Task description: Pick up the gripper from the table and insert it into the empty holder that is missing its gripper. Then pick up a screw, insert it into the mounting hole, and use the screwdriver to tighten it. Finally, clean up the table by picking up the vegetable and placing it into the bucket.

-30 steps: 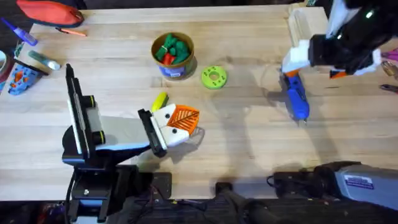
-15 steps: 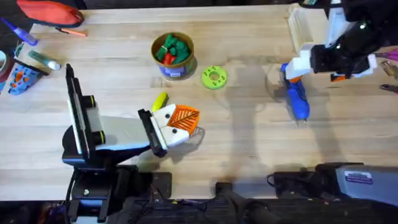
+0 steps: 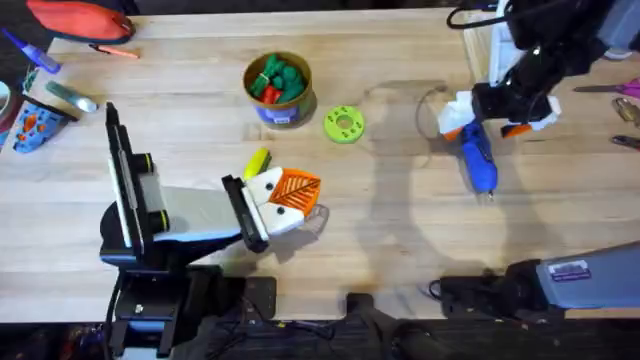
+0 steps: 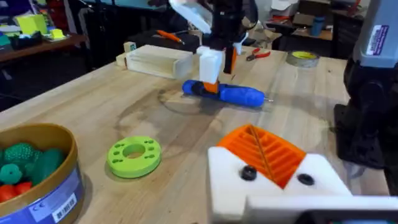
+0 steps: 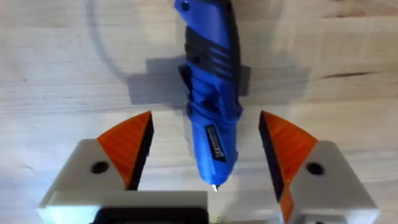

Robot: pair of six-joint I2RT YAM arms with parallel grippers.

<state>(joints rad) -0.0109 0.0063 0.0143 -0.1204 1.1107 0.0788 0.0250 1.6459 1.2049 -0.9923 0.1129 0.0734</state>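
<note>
Right gripper (image 5: 208, 155): jaws spread wide, straddling the screwdriver (image 3: 477, 160), not touching it.
Screwdriver: lying flat on the worktop (image 3: 380, 230).
Left gripper (image 3: 285, 200): jaws' state cannot be told.

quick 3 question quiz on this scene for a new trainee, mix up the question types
1. True or false: the right gripper is open, one finger on each side of the screwdriver.
2. The yellow vegetable lies: A) in the bucket B) on the table beside the left gripper C) on the green ring disc.
3. Fill in: the left gripper is next to the yellow ____.

Key: 1 true; 2 B; 3 vegetable.
</note>
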